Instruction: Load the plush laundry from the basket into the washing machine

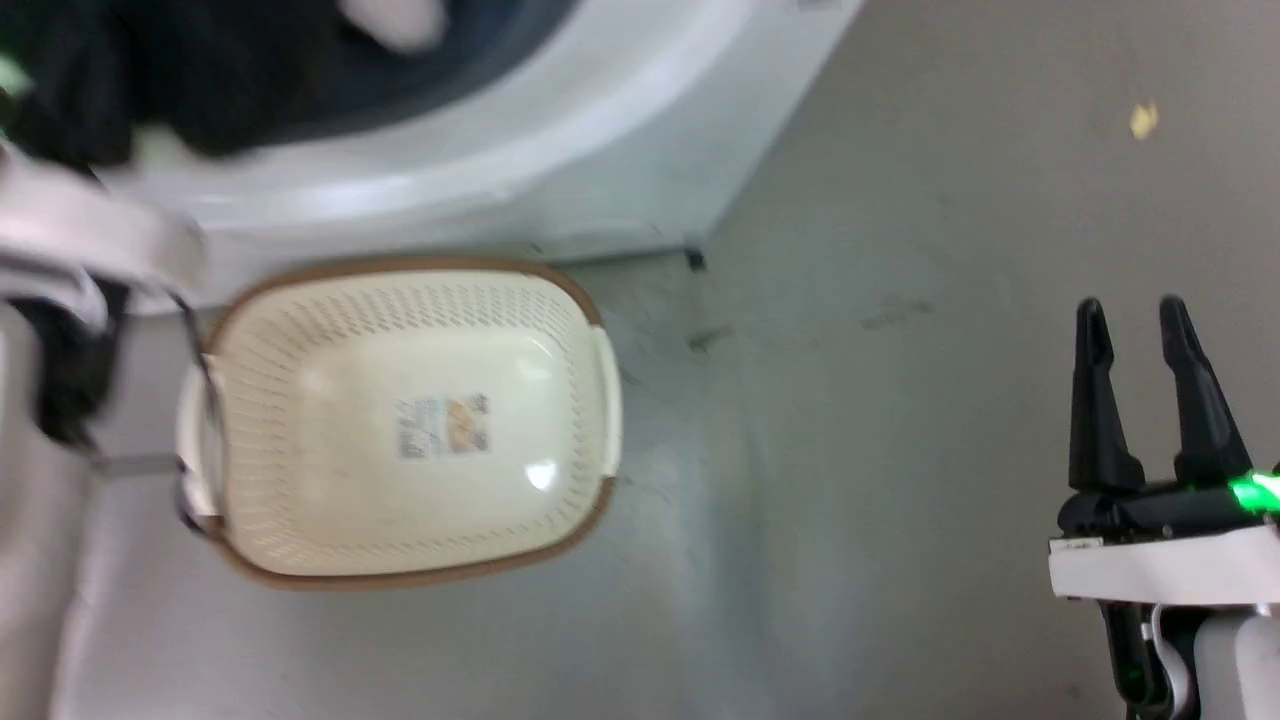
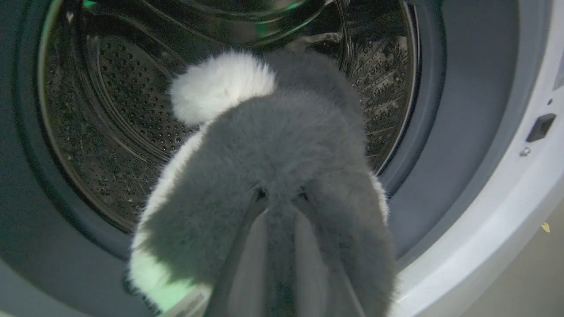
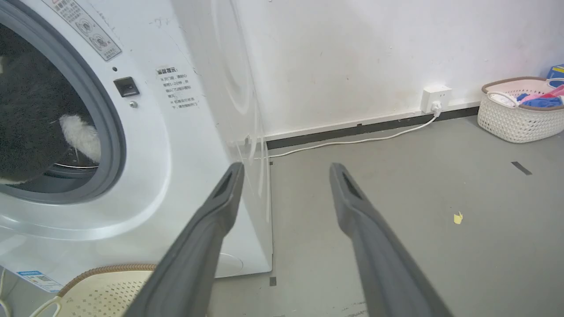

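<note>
The plush [image 2: 273, 132] is grasped by the left claw [image 2: 280, 198], whose fingers [image 2: 246, 251] are clenched on a fold, fur bulging over their tips; it sits at the mouth of the washer [image 2: 484, 211], before the steel drum [image 2: 123, 114]; the basket [image 1: 400, 285] stands on the grey floor [image 1: 900, 450] just before the washer, its label showing; white wall [image 3: 352, 53], socket [image 3: 436, 99], second basket [image 3: 520, 119] of clothes far off; right claw [image 1: 1135, 330] spread, released, above the floor, well apart from the basket; left forearm [image 1: 90, 230] blurred beside the washer's opening.
</note>
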Robot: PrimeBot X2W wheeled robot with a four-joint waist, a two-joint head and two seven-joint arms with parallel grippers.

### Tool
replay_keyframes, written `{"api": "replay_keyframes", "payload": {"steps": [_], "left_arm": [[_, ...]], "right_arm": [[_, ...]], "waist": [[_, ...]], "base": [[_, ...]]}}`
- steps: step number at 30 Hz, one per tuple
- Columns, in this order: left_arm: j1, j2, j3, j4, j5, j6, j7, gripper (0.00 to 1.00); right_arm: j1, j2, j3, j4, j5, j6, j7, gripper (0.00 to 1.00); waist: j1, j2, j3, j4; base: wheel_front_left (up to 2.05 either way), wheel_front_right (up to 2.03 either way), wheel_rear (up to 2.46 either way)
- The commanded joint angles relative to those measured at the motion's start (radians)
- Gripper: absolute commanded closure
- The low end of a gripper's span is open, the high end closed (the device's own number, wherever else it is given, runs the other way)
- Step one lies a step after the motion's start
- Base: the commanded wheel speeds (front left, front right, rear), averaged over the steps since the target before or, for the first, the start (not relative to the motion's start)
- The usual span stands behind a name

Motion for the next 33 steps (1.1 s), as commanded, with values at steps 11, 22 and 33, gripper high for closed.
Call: {"api": "replay_keyframes", "payload": {"steps": [11, 22, 33], "left_arm": [[-0.455, 0.125, -0.086, 0.245, 0.038, -0.034, 0.142, 1.00], [-0.724, 0.163, -0.213, 0.551, 0.065, -0.039, 0.167, 1.00], [-0.760, 0.123, -0.329, 0.721, 0.028, -0.040, 0.055, 0.00]], "right_arm": [[-0.051, 0.000, 0.053, -0.016, 0.078, -0.001, -0.004, 0.00], [-0.062, 0.000, 0.054, -0.020, 0.095, -0.001, -0.004, 0.00], [-0.064, 0.000, 0.049, -0.022, 0.065, -0.001, -0.004, 0.00]], "waist": [[-0.0002, 0.0000, 0.220, -0.157], [-0.0002, 0.0000, 0.262, -0.190], [-0.0002, 0.0000, 0.221, -0.146]], "base": [[0.00, 0.00, 0.00], [0.00, 0.00, 0.00], [0.00, 0.00, 0.00]]}}
